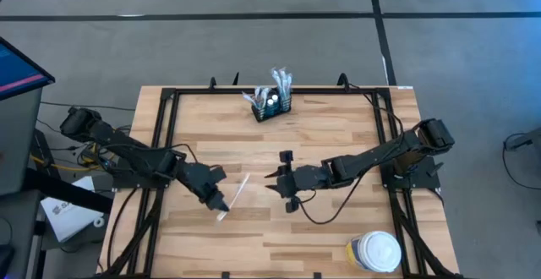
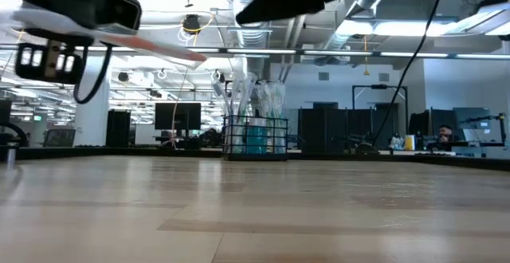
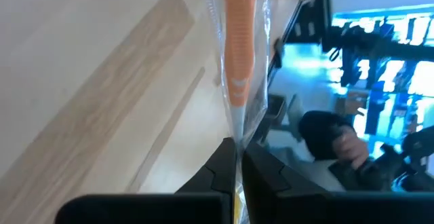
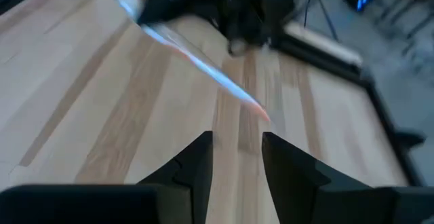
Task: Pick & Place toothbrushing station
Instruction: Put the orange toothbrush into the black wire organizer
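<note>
Left claw: clamped tight on one end of a wrapped orange toothbrush, lifted above the table.
Right claw: fingers parted, nothing in them, hovering near mid-table, facing the toothbrush.
Toothbrushing station: black caddy at the far table edge, holding wrapped brushes, well apart from both claws.
Jar: white-lidded, near corner.

**Dark arms, black fingers**

Both arms are matte black, built of jointed segments, with black cables trailing beside the table. The left gripper and right gripper each end in two angular black fingers.
</note>
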`<action>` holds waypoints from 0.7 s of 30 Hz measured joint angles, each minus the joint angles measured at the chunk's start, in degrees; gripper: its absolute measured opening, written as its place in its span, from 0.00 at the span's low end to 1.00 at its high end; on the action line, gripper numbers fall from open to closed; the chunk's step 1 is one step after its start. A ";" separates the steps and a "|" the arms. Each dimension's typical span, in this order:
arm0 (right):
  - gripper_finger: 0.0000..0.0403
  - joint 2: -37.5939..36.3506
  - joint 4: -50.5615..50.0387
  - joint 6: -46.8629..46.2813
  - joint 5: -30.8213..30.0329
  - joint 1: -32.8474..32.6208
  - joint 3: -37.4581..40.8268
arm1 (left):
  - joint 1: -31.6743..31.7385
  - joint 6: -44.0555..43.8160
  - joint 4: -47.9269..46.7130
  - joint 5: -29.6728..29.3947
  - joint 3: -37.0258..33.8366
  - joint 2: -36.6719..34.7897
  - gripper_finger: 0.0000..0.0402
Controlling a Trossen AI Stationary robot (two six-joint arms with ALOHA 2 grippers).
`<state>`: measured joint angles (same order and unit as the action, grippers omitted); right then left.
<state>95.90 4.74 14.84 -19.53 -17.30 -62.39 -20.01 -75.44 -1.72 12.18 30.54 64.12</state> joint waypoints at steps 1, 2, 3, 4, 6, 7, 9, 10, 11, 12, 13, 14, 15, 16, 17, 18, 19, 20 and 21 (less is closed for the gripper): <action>0.29 0.00 0.89 1.64 0.00 -0.38 0.00 | 0.61 0.02 0.45 0.32 0.00 0.00 0.01; 0.29 0.00 1.57 3.07 0.00 -0.64 0.00 | 1.17 0.04 0.98 0.66 0.00 0.00 0.01; 0.29 0.00 1.99 4.55 0.00 -0.82 0.00 | 1.64 0.15 1.67 1.02 -0.01 0.00 0.01; 0.29 0.00 2.14 5.87 -0.01 -1.08 0.00 | 1.98 0.34 2.61 1.19 0.00 0.00 0.01; 0.29 0.00 2.10 7.80 -0.02 -1.33 0.00 | 2.77 0.44 4.67 1.28 0.00 0.00 0.01; 0.29 0.00 2.23 8.57 -0.02 -1.44 0.00 | 3.14 0.44 5.71 1.31 -0.01 0.00 0.01; 0.29 0.00 3.24 10.87 -0.04 -1.54 0.00 | 3.86 0.40 7.88 1.36 0.00 0.00 0.01; 0.29 0.00 3.89 12.23 -0.09 -1.78 0.00 | 4.20 0.39 9.01 1.36 0.00 0.00 0.01; 0.29 0.00 4.56 13.59 -0.31 -1.89 0.00 | 4.58 0.39 9.88 1.35 -0.01 0.03 0.01; 0.29 0.00 5.23 14.91 -0.63 -2.00 0.00 | 5.01 0.39 10.91 1.32 0.00 0.34 0.01; 0.29 0.00 5.52 16.03 -1.30 -2.18 0.00 | 5.50 0.39 11.89 1.31 0.00 0.67 0.01; 0.29 0.00 5.65 16.96 -2.12 -2.25 0.00 | 5.87 0.39 12.53 1.30 0.00 0.88 0.01; 0.29 0.00 5.79 17.55 -3.07 -2.31 0.00 | 6.13 0.37 13.87 1.29 -0.02 1.21 0.01; 0.29 0.00 5.81 18.39 -3.28 -2.31 0.00 | 6.47 0.39 15.46 1.30 0.00 1.66 0.01; 0.29 0.00 5.98 18.97 -3.34 -2.30 0.00 | 6.83 0.39 16.73 1.30 0.00 2.25 0.01; 0.29 0.00 6.14 19.77 -3.37 -2.29 0.00 | 7.14 0.38 17.86 1.39 -0.02 2.91 0.01; 0.29 0.00 6.16 20.69 -3.42 -2.34 0.00 | 7.36 0.37 19.14 1.56 -0.02 3.60 0.01; 0.29 0.00 6.23 21.62 -3.74 -2.45 0.00 | 7.60 0.37 21.21 1.93 -0.02 4.41 0.01; 0.29 0.00 6.41 22.50 -4.34 -2.56 0.00 | 7.90 0.28 22.73 2.51 0.00 5.12 0.01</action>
<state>95.90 11.15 37.34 -23.87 -19.86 -62.39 -12.11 -75.16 21.01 14.69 30.55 69.23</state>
